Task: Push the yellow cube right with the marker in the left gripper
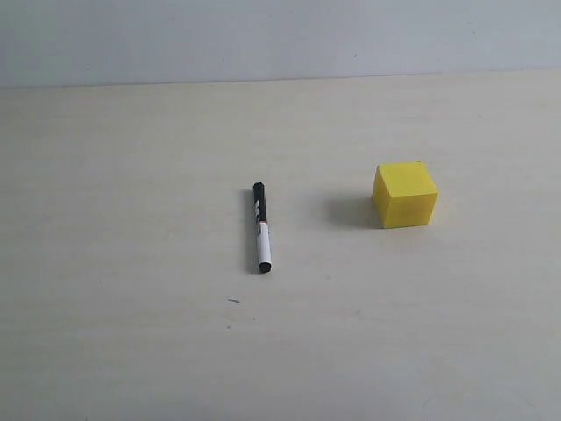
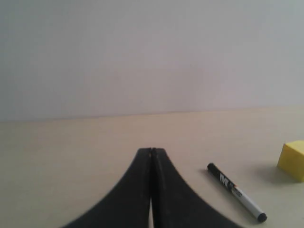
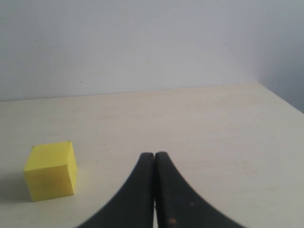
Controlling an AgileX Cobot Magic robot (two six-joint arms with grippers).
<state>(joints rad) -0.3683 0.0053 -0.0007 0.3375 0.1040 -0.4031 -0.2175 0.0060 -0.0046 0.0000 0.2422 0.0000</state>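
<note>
The marker (image 1: 261,227) lies flat on the pale table, black cap toward the far side, well left of the yellow cube (image 1: 405,194). Neither arm shows in the exterior view. In the left wrist view my left gripper (image 2: 152,151) is shut with nothing between its fingers; the marker (image 2: 236,192) lies apart from it on the table and the yellow cube (image 2: 293,159) sits at the frame's edge. My right gripper (image 3: 154,155) is also shut and empty, with the yellow cube (image 3: 51,170) resting apart from it.
The pale wooden table (image 1: 131,333) runs back to a plain light wall (image 1: 263,35). A small dark speck (image 1: 234,301) marks the surface in front of the marker. The table's corner edge (image 3: 280,97) shows in the right wrist view.
</note>
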